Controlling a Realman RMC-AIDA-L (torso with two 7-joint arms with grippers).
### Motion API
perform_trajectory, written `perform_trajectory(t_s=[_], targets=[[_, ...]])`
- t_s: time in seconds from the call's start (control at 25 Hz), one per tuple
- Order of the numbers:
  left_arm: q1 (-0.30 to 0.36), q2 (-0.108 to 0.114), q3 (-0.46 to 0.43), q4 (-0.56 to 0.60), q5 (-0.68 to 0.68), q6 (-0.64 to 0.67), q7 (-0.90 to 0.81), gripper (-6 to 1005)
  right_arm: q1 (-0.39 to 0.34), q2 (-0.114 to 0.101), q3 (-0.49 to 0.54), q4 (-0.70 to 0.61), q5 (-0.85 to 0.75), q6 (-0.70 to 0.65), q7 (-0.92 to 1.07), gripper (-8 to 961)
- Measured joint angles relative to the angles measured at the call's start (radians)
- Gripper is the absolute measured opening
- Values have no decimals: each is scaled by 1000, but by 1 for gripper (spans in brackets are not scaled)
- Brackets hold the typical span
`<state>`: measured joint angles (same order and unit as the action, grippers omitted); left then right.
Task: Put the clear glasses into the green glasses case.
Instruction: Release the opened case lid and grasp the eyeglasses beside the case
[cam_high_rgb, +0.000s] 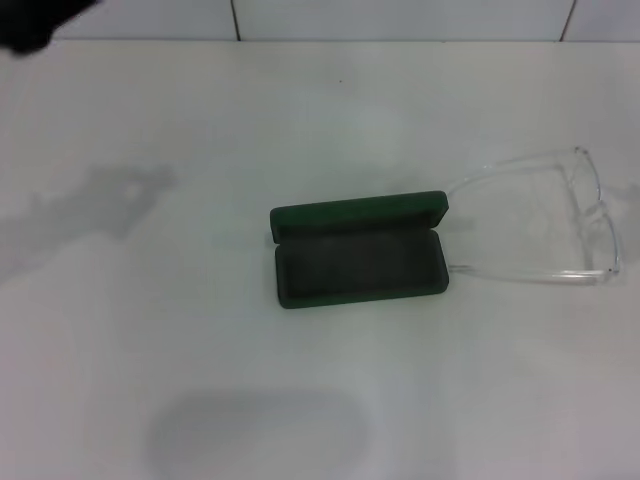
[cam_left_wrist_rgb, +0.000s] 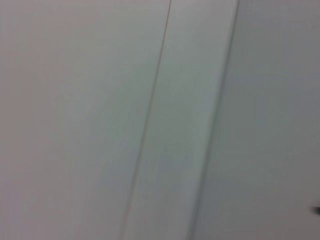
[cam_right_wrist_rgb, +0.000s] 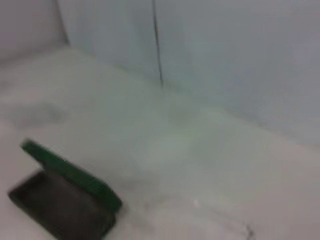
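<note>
Open case waits, glasses lie beside it, a gripper shows at the top-left corner of the head view.
The clear glasses lie on the table touching the green glasses case; their thin see-through arms are easy to miss or bend.

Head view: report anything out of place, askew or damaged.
Nothing stands out. The green glasses case lies open and empty on the table; the clear glasses lie unfolded just to its right, arms toward it, looking intact.
</note>
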<state>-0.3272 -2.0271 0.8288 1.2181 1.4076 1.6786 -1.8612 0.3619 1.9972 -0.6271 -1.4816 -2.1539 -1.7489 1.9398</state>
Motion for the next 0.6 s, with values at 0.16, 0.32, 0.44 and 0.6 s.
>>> perform_trajectory(t_s=[0.16, 0.32, 0.44, 0.6], targets=[[-16, 26, -47, -125, 6, 105, 52, 156, 106, 5, -127, -81, -232, -8, 236, 728], [2, 21, -56, -156, 19, 105, 109, 96, 204, 12, -202, -65, -340, -2, 387, 670], [6, 17, -62, -173, 25, 105, 140, 74, 284, 9, -243, -9, -409, 8, 467, 656], [7, 17, -63, -213, 30, 106, 199, 67, 400, 13, -273, 113, -549, -8, 559, 657]])
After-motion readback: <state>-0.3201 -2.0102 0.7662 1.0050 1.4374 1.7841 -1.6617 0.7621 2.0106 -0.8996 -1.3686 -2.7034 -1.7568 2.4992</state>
